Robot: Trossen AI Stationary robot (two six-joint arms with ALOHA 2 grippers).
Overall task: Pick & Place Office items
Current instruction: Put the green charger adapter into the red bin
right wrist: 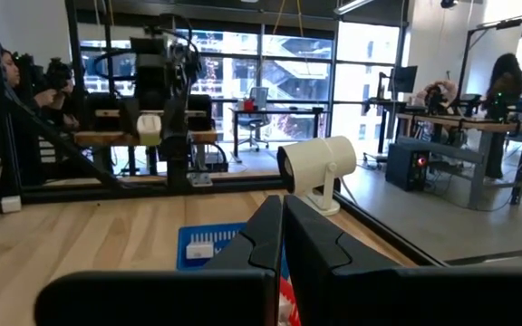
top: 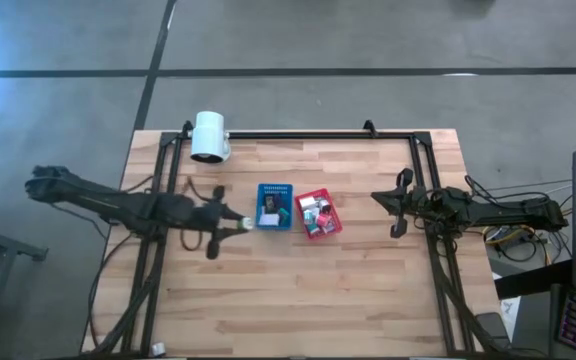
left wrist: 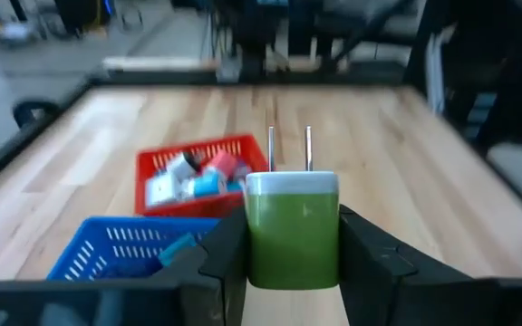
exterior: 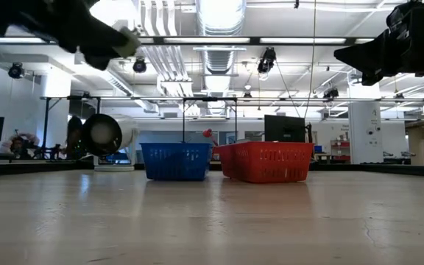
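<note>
Pale wooden table (top: 298, 290) under a bright workshop ceiling, dark rails framing it. Green plug block (left wrist: 293, 237), white-capped with two metal prongs pointing forward, clamped between the left gripper (top: 240, 224) fingers (left wrist: 374, 263), held in the air just beside the blue tray (top: 274, 207) on its outer side. Inside that blue tray: a white piece, a dark piece and a teal one. Touching it on the other side, slightly turned, the red tray (top: 319, 213), fuller, packed with white, teal, pink and dark small office items (left wrist: 193, 177). Beyond the trays, near the far rail, a big white cylinder (top: 209, 137) on a stand. At the table's right edge, well apart from both trays, the right gripper (top: 396, 206), raised, fingers (right wrist: 311, 237) pressed together on nothing.
</note>
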